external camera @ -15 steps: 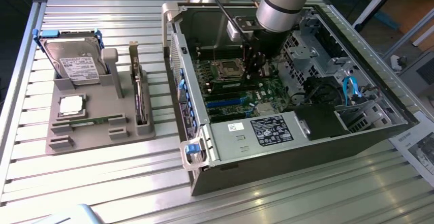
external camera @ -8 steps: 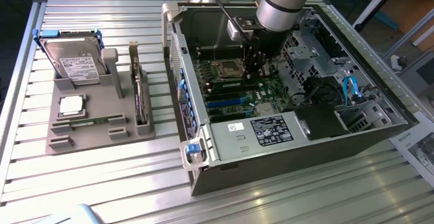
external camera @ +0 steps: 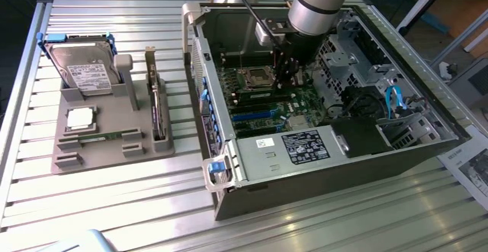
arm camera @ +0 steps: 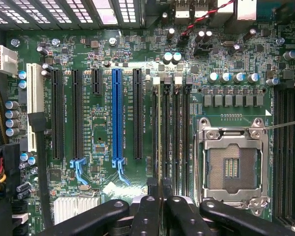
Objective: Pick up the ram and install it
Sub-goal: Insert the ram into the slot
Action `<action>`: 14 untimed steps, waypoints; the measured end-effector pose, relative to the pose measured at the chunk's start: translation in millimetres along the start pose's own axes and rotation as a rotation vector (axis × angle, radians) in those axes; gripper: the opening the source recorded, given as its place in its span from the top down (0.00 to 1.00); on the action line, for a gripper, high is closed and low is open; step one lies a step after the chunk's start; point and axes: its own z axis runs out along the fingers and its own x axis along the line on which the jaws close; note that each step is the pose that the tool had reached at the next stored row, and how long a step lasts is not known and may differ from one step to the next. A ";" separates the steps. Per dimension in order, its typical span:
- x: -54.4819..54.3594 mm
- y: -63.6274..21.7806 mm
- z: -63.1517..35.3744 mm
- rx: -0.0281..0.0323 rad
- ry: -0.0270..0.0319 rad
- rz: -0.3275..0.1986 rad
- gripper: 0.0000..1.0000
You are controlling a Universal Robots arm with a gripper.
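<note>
Slatted counter (external camera: 114,206), open case (external camera: 320,175); my end effector (arm camera: 161,202) tight around the thin green ram (arm camera: 160,157), edge-on over memory slots (arm camera: 178,137).

In the exterior view the arm (external camera: 319,6) is cut off at the top edge and covers part of the board (external camera: 284,108); print on the case label (external camera: 305,147) and on the drive (external camera: 86,69) is too small to read, and a paper (external camera: 469,169) is cut off at that view's right edge. In the wrist view the gripper (arm camera: 161,200) is cut off at the view's edge; the ram (arm camera: 161,187) between its fingers (arm camera: 146,214) shows edge-on, chips hidden, and whether it touches a slot (arm camera: 165,128) cannot be told.
</note>
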 end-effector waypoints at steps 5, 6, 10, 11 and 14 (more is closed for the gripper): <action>0.0 0.0 0.0 0.0000 -0.0001 0.001 0.88; 0.0 0.0 0.0 0.0000 0.0000 0.001 0.88; 0.7 0.0 0.0 0.0000 0.0001 0.001 0.88; 0.7 0.0 0.0 0.0000 0.0000 0.001 0.88; 0.8 0.0 0.0 0.0000 -0.0001 0.001 0.88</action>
